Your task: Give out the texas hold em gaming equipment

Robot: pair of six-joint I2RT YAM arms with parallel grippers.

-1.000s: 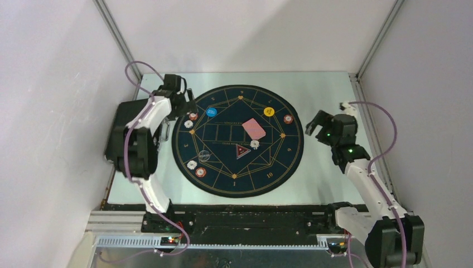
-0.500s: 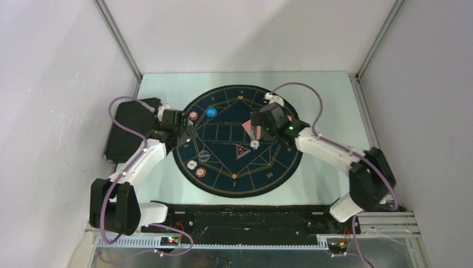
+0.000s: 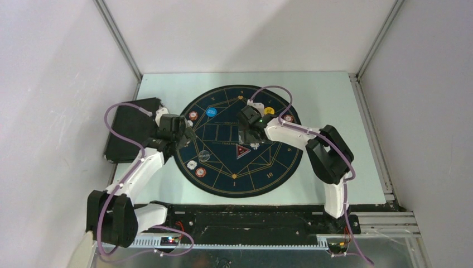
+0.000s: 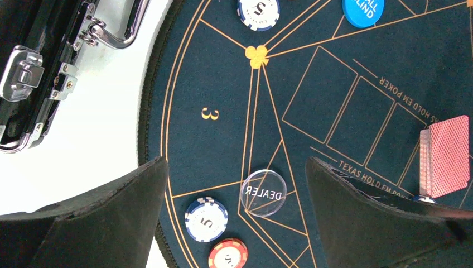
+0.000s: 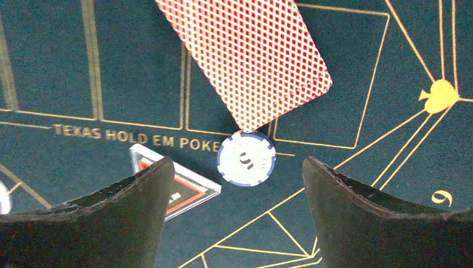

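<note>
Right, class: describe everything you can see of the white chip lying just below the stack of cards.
The white chip is a round disc, plastic by its look, with a white face bearing a faint 5 and blue blocks round its rim. It lies flat on the dark mat. Its upper edge meets a corner of the red-backed card stack; whether they touch is unclear. The triangular token sits to its left, apart. The right hand straddles it, fingers not touching.

left fingers [image 4: 111,215] spread wide, right fingers [image 5: 120,209] parted
</note>
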